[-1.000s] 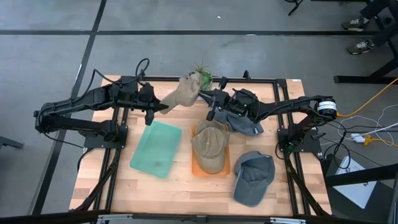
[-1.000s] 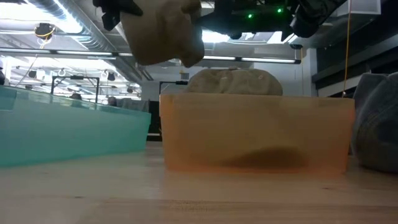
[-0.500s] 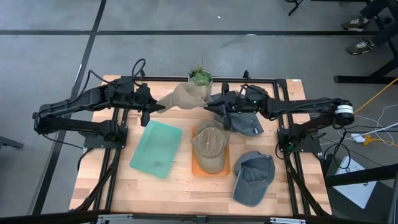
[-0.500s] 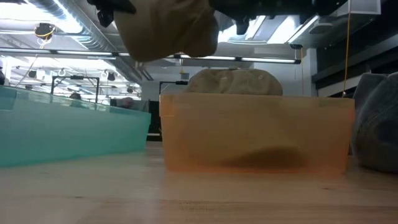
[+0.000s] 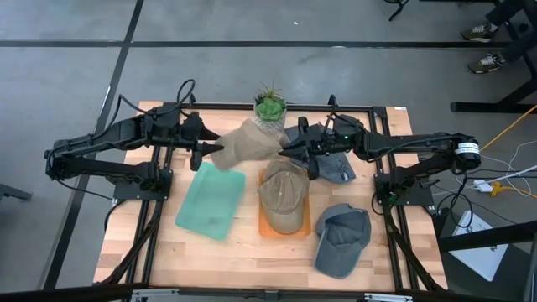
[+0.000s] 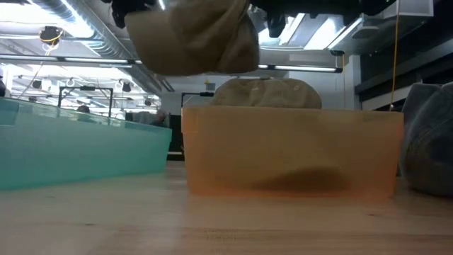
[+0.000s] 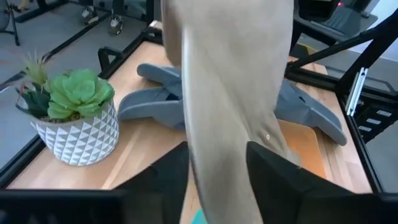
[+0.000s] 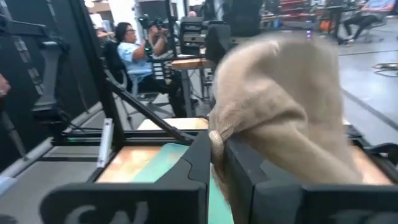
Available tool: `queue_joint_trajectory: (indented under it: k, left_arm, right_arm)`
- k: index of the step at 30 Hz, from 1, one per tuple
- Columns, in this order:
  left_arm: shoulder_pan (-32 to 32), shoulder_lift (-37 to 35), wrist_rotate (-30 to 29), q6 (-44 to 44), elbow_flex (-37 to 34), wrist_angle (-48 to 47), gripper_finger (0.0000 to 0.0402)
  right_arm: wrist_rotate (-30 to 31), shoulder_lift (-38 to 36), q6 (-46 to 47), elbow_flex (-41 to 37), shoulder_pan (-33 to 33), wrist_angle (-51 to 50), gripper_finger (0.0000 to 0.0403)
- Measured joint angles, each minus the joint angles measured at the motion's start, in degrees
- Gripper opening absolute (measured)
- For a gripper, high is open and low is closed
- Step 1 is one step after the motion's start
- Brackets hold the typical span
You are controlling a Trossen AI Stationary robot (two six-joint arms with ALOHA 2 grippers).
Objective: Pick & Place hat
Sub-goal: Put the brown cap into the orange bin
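A tan hat (image 5: 252, 141) hangs in the air over the table's far middle, between my two grippers, above the teal tray and the orange tray. My right gripper (image 5: 284, 148) is shut on the hat's right end. My left gripper (image 5: 214, 151) is at the hat's left end. In the left wrist view its two fingers (image 7: 168, 177) stand apart with the hat's cloth (image 7: 236, 74) running between them. The low view shows the hat (image 6: 191, 35) bunched up high, clear of the trays. My right gripper pinches a bunched edge of the hat (image 8: 216, 138) between its two fingers. The fingers lie about level and come from the table's right. The hat is lifted clear and bulges beyond the fingers. Whether my left gripper's spread fingers touch the cloth, I cannot tell.
A succulent in a white pot (image 5: 269, 107) stands at the far edge behind the hat. Below lie a teal tray (image 5: 210, 200) and an orange tray (image 5: 267, 226) holding a tan cap (image 5: 283, 195). Grey caps lie at the right (image 5: 342, 239) (image 5: 334, 168). People sit beyond the table.
My right gripper has gone toward the table's near edge and a little up, rolling its wrist level, with the hat's end in it. The hat was drawn out long between the grippers half a second ago. It now sags fuller and lower at its left end.
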Motion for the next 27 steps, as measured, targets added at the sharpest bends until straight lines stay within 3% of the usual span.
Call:
queue_joint_trajectory:
  k: [9,15,20,27]
  left_arm:
    - [0.00,0.26,1.03,0.17,0.00,7.35,0.0232]
    - [-0.03,2.72,10.34,2.31,0.00,16.50,0.0241]
    - [-0.68,5.33,10.88,11.89,0.00,22.46,0.0242]
    - [-1.05,9.12,10.76,23.74,-0.02,26.48,0.0242]
  right_arm:
    - [-6.39,0.04,4.97,2.37,-0.04,-0.96,0.0027]
    - [-9.52,0.04,9.01,7.58,-0.29,-5.65,0.0027]
    - [-9.59,0.36,8.75,12.19,-0.33,-14.06,0.0027]
    - [-12.13,1.41,9.81,15.32,-0.33,-17.82,0.0027]
